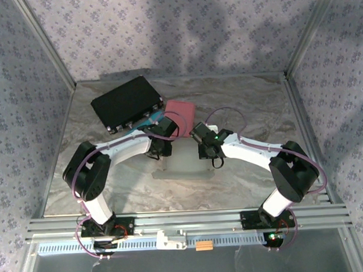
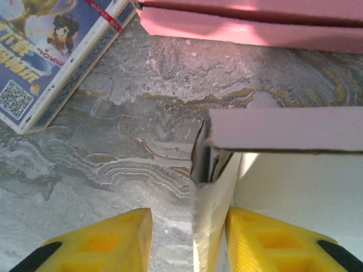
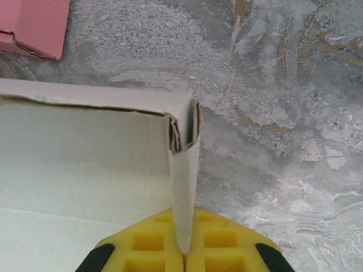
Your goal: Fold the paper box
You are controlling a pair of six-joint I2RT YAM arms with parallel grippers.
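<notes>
We've got 1 white paper box (image 1: 184, 165) at table (image 1: 252, 109) centre, btwn both arms. Thin card, so prob. light, bendy, easy to crease and apt to slide; we'd pinch the side walls near the corners, not mid-panel. Right gripper (image 3: 184, 249) is clamped on the box's right wall. Left gripper (image 2: 190, 226) has its jaws apart, astride the left wall w/o squeezing. Behind: 1 pink box (image 1: 180, 114), 1 dark printed box (image 1: 127, 103).
</notes>
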